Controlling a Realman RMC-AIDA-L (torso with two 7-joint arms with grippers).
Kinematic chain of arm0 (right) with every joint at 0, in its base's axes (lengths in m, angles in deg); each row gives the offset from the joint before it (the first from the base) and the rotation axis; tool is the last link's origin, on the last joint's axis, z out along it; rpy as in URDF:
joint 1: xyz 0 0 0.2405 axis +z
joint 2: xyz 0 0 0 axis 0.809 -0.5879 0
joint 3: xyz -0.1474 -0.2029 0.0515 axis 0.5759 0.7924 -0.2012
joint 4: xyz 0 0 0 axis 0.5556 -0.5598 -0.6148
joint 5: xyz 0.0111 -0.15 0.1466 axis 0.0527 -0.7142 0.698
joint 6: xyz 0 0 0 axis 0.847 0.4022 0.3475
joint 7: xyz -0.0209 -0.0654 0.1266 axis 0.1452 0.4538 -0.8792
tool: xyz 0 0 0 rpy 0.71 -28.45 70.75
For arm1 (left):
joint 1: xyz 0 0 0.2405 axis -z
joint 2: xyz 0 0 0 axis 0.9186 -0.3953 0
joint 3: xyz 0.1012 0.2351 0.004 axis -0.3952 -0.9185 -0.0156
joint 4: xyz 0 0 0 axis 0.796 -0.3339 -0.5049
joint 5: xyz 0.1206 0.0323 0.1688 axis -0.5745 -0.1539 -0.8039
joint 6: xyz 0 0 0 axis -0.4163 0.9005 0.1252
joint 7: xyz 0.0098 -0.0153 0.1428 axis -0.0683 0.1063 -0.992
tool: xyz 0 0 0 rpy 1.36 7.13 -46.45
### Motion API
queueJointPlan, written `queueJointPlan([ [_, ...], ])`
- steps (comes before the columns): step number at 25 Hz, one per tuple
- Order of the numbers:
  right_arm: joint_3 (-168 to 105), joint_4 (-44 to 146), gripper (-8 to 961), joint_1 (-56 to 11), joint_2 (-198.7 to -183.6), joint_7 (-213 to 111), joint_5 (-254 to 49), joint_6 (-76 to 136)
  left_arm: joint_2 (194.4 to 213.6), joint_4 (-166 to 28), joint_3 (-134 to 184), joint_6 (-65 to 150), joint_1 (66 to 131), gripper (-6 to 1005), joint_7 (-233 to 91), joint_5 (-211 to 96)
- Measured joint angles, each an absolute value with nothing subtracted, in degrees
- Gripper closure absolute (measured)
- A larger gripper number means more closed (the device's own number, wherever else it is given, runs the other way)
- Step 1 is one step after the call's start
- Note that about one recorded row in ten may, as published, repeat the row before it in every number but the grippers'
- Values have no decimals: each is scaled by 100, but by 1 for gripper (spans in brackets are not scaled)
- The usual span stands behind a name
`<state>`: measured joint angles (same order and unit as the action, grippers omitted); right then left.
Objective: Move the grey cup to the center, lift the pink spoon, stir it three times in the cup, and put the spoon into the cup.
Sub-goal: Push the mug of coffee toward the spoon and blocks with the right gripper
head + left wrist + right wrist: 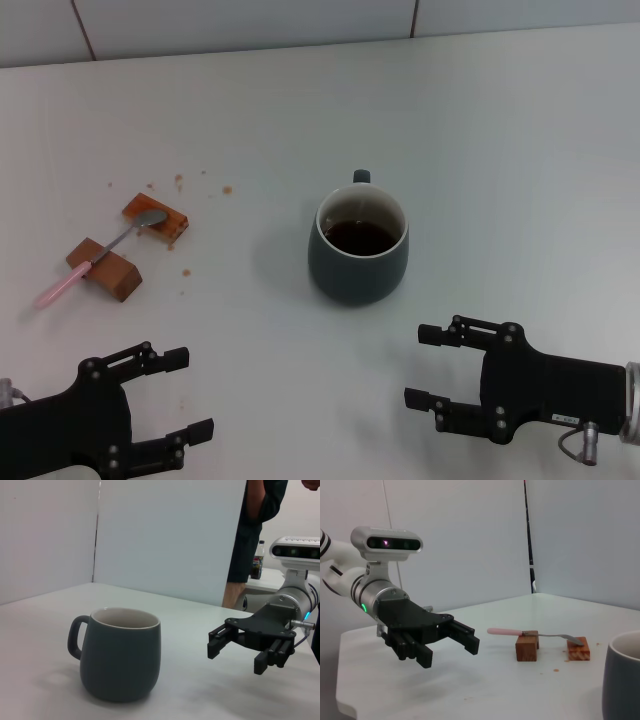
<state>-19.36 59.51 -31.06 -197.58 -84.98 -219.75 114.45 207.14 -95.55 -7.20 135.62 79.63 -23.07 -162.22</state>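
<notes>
While both arms wait low at the near edge, the white surface (500,130) carries everything and reaches back to a pale wall with dark seams. On it, about in the middle, the grey cup (358,250) stands upright, with dark liquid inside and its small handle pointing away from the robot, toward the wall. The right tool (428,366) hovers near the cup on its near right side, its fingers spread apart and pointing toward the robot's left. The left tool (188,394) hovers at the near left corner, also with fingers spread, well apart from the cup.

Two brown wooden blocks (104,268) lie at the left side of the surface, and the pink spoon (92,263) rests across them like a bridge. Its long axis runs diagonally: the pink handle points toward the near left, and the silver bowl lies on the farther block. Small brown crumbs (180,181) are scattered near the blocks.
</notes>
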Motion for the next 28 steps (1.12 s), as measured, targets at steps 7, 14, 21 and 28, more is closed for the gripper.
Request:
queueJointPlan([
  [7, -1937, 5951, 256, -3105, -19758, -8498, -21975, 11445, 20713, -9555, -720, 13554, 7963, 202, -2307, -16222],
  [14, -1936, 5951, 285, -3098, -19757, -8497, -21975, 11445, 20713, -9556, -720, 13551, 7964, 203, -2307, -16222],
  [21, -1936, 5946, 314, -3127, -19764, -8306, -21977, 11445, 20713, -9556, -720, 13554, 7968, 205, -2307, -16223],
  [28, -1936, 5933, 343, -3134, -19766, -8231, -21957, 11449, 20713, -9565, -720, 13561, 7963, 206, -2307, -16223],
])
